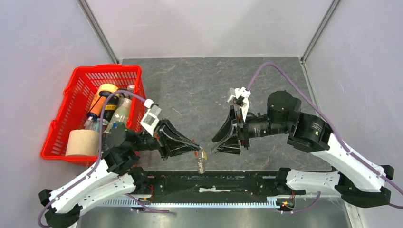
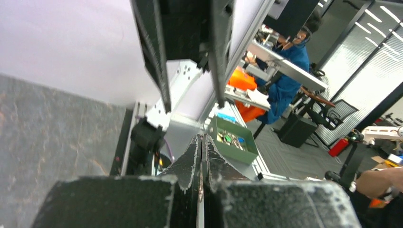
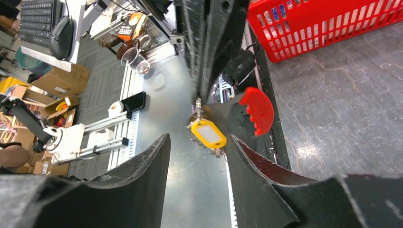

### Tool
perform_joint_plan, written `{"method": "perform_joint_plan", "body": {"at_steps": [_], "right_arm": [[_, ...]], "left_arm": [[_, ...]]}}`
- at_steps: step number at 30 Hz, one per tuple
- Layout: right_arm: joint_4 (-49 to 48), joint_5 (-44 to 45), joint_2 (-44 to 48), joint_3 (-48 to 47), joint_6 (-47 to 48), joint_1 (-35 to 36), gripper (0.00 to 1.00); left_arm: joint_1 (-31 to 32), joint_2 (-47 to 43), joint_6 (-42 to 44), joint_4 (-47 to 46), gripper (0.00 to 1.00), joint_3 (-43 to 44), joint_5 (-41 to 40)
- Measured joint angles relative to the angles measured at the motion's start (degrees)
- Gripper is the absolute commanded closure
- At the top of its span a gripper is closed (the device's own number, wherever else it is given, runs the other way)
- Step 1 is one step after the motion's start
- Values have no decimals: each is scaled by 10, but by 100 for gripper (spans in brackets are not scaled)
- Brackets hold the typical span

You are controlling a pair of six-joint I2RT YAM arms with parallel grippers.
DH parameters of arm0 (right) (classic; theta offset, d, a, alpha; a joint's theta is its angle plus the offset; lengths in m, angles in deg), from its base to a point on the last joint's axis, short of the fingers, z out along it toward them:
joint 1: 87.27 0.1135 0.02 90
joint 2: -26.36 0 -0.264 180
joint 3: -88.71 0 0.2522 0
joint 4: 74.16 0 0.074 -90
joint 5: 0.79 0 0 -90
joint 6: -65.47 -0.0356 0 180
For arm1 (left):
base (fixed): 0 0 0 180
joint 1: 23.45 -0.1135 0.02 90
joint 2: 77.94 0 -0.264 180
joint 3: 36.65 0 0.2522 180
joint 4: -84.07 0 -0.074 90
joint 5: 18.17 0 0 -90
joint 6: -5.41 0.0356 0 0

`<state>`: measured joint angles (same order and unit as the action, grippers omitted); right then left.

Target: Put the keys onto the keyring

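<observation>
My left gripper (image 1: 196, 151) is shut on the top of a small hanging key bunch (image 1: 201, 162) above the table's near edge. In the right wrist view the bunch shows as a yellow tag (image 3: 208, 134) with a white window and small silvery keys (image 3: 217, 151) behind it, hanging from the left fingertips (image 3: 199, 92). A red curved piece with a notched edge (image 3: 257, 109) sits just right of the tag; I cannot tell whether it is joined to it. My right gripper (image 1: 214, 146) is open and empty, facing the bunch at a short distance. A thin metal edge (image 2: 200, 190) shows between the shut left fingers (image 2: 190, 156).
A red plastic basket (image 1: 76, 85) with bottles and a paper roll (image 1: 81, 142) stands at the left on the grey table (image 1: 190, 90). A black rail (image 1: 214, 178) runs along the near edge. White walls enclose the back and sides.
</observation>
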<state>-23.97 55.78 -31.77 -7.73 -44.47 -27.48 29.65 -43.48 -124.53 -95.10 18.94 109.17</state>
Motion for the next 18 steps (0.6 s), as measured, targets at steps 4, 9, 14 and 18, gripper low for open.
{"method": "perform_joint_plan", "body": {"at_steps": [4,9,14,18], "right_arm": [[-18,10,-6,0,0,0,47],[-44,19,-12,-8,1,0,48],[-94,21,-12,-10,0,0,49],[-121,20,-23,-29,0,0,51]], "left_arm": [[0,-8,0,-63,98,0,-16],[0,-16,0,-134,98,-1,-42],[0,-32,0,-193,98,-21,-80],[0,-36,0,-232,98,-37,-114]]}}
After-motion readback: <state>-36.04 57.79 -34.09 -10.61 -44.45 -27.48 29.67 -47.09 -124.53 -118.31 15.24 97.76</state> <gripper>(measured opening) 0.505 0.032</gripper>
